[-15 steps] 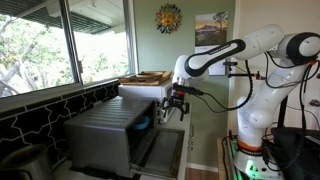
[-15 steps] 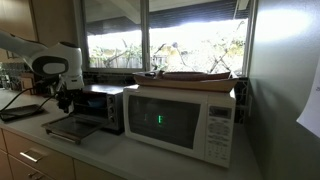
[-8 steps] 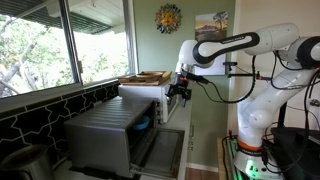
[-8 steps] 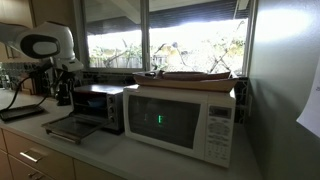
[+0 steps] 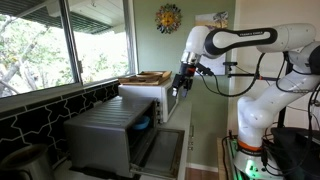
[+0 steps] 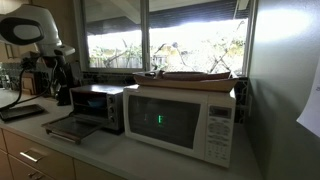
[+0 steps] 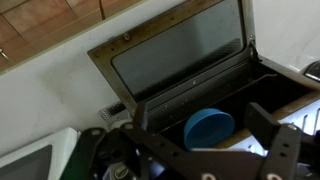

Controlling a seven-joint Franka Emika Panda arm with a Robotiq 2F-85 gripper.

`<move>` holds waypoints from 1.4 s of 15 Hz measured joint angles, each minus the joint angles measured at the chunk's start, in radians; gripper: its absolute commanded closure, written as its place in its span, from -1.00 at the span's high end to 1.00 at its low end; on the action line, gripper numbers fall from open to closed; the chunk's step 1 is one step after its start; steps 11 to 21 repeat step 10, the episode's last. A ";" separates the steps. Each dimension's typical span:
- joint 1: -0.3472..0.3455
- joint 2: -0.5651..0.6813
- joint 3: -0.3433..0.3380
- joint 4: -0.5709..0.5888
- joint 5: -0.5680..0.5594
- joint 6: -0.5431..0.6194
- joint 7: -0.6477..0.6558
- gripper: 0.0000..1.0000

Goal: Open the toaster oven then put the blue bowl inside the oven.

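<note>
Brushed grey metal marks the toaster oven (image 5: pixel 105 135), standing at the left of the bench (image 6: pixel 130 158) with its dark door (image 7: pixel 180 50) dropped fully open. Just behind the door, inside the cavity, the blue bowl (image 7: pixel 209 128) sits upright. A sliver of its blue also shows in the oven's mouth in an exterior view (image 5: pixel 144 123).

Further right and higher, the jaws are what has changed. A second ago they hung low at the oven's opening, just above the lowered door. Now the arm (image 5: pixel 240 38) has lifted them well clear, up beside the top of the white microwave (image 6: pixel 180 120). In the wrist view they stand spread wide with nothing between them, looking down on the bowl from above.

That reads as a release followed by a retreat: the oven is open, the bowl is inside and no longer held. Both parts of the task look done, and the sentence asks for nothing more, not even shutting the door.
</note>
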 measured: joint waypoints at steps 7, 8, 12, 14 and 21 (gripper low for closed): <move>0.018 -0.125 0.027 0.003 -0.025 0.000 -0.178 1.00; 0.018 -0.133 0.027 0.003 -0.025 0.000 -0.185 1.00; 0.018 -0.137 0.027 0.003 -0.026 0.000 -0.191 1.00; 0.018 -0.137 0.027 0.003 -0.026 0.000 -0.191 1.00; 0.018 -0.137 0.027 0.003 -0.026 0.000 -0.191 1.00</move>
